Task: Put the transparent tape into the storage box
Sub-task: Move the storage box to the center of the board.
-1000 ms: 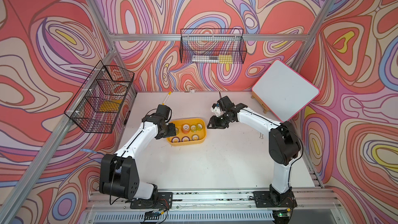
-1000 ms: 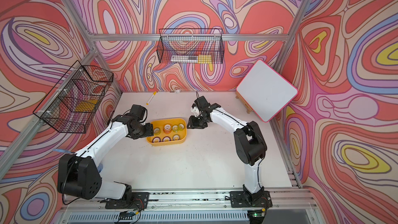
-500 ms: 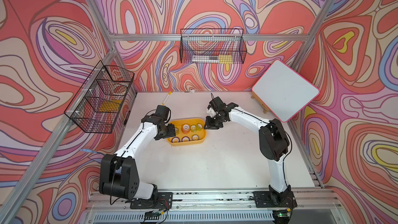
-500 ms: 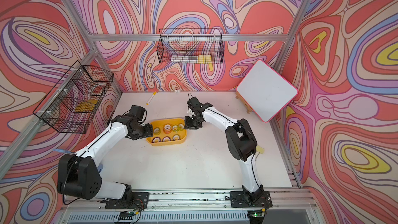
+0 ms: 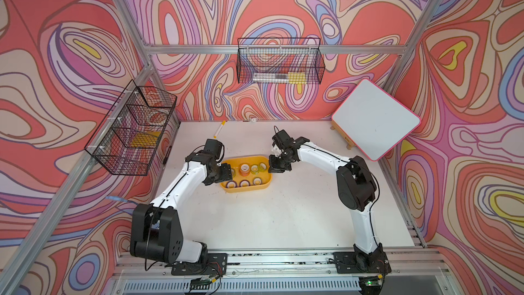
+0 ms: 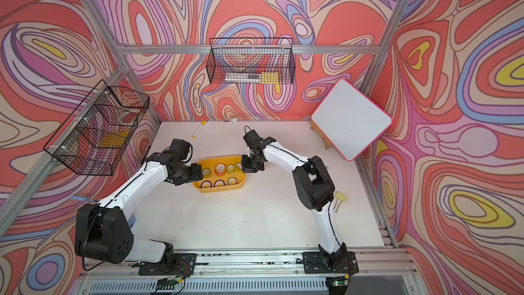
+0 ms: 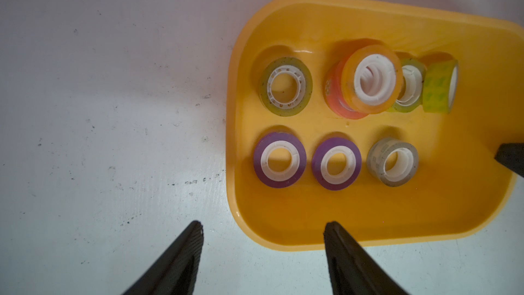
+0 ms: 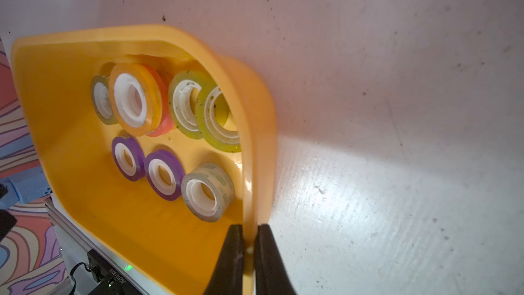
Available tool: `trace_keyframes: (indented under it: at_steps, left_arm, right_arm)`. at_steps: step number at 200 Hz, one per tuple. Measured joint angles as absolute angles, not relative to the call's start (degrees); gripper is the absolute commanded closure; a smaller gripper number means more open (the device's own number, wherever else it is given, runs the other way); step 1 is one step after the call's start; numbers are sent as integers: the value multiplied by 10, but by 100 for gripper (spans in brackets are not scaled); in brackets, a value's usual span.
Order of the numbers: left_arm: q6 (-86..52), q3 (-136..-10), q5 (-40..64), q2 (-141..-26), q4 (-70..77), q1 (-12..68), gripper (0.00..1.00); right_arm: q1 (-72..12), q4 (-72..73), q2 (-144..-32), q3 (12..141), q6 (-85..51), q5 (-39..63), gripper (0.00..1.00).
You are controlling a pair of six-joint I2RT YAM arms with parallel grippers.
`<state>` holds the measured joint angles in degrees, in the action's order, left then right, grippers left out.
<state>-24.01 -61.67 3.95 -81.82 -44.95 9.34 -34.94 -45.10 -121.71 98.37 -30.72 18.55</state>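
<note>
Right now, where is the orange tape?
In a top view, the orange tape sits mid-table inside the storage box, in the far row, beside a green roll.

No clearly legible text anywhere in view.

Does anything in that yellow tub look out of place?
Yes. In the storage box, one yellow-green roll is tipped on edge while most lie flat, and an orange roll sits askew atop a red roll.

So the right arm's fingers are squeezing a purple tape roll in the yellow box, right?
No. The right wrist view shows the right arm's fingers squeezing the yellow box's rim, not a tape roll. The purple tape rolls lie untouched in the box.
</note>
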Motion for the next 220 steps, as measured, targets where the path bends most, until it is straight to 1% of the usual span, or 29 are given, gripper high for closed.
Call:
trace_keyframes:
  at_steps: [32, 55, 128, 188, 195, 204, 220]
  left_arm:
    - [-240, -617, 39, -809, -450, 93, 26]
    - [-240, -617, 38, -808, -450, 93, 26]
    - [-240, -617, 17, -808, -450, 92, 27]
    - [-240, -617, 5, -808, -450, 90, 27]
    - [-240, -617, 3, -808, -450, 90, 27]
    - [-240, -617, 1, -808, -450, 90, 27]
    - [-240, -617, -3, -808, -450, 90, 27]
  right_arm:
    - [-347, -452, -1216, 981, -296, 184, 93]
    - [-338, -446, -1195, 950, -288, 188, 93]
    - [-255, -452, -1089, 810, -252, 187, 92]
    - [-203, -467, -1051, 764, -208, 187, 92]
    - [-200, -467, -1050, 764, -204, 187, 91]
    - [-197, -469, -1050, 764, -199, 188, 87]
    - [-194, -470, -1050, 764, -192, 189, 74]
